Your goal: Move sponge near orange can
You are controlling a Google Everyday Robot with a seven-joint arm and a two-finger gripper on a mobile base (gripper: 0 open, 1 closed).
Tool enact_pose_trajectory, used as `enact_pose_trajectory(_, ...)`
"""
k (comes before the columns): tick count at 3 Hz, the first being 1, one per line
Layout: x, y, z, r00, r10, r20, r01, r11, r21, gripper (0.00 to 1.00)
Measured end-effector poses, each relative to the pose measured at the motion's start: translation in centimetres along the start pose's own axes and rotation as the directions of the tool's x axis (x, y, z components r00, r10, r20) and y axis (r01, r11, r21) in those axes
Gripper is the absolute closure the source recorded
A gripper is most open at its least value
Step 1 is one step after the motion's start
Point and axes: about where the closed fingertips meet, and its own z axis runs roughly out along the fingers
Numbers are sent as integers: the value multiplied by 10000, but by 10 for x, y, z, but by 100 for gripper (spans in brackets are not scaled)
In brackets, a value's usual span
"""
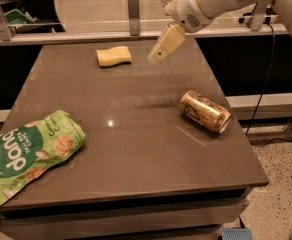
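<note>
Move your gripper (pixel 156 56), jaw gap impossible to tell, left from upper centre and straddle the sponge (pixel 114 56) across its pinched waist.

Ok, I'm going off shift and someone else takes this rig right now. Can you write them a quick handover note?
Gripper: in the air over the far part of the table, just right of the sponge, carrying nothing visible.
Sponge: lying flat near the table's far edge, not gripped.
Orange can: on its side near the right edge, well apart from the sponge.
Green snack bag: front left corner, out of the way.
Done: nothing yet.
Left: grasp the sponge, carry it over, set it beside the can.
</note>
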Motion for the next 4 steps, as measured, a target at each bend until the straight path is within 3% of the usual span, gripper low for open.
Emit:
enact_pose_trajectory(2,7,-42,86,9972,650,-364,-652,9979,-52,0)
enact_pose_trajectory(4,4,-52,160,9902,1339,-395,-1348,9907,-211,0)
